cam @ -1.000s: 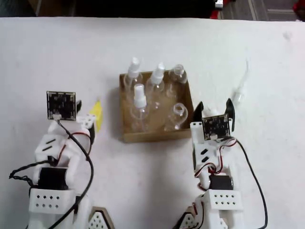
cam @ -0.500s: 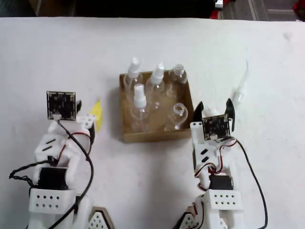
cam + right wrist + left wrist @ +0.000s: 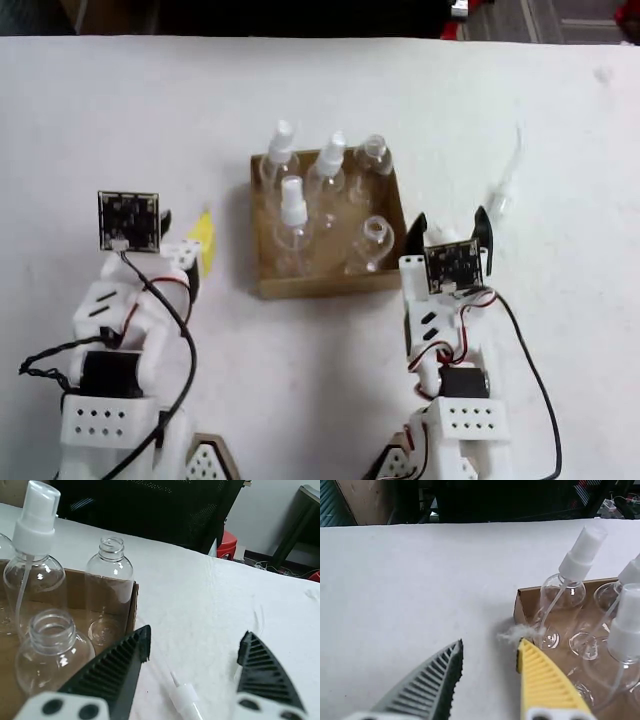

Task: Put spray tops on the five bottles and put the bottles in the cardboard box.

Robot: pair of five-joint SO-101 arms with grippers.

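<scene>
My right gripper (image 3: 196, 634) is spread over the loose spray top (image 3: 184, 697) beside the box (image 3: 75, 590). Next I pinch it and cap an open bottle (image 3: 50, 647). My left gripper (image 3: 490, 642) is spread too.

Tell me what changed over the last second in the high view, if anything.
Nothing visibly changed. The left gripper and right gripper stay open and still, the five bottles stand in the cardboard box, and the loose spray top lies on the table.

cardboard box (image 3: 325, 285) brown | bottles (image 3: 370, 245) clear | spray tops (image 3: 292, 195) white | left hand (image 3: 487, 647) grey/yellow | right hand (image 3: 195, 637) black
</scene>
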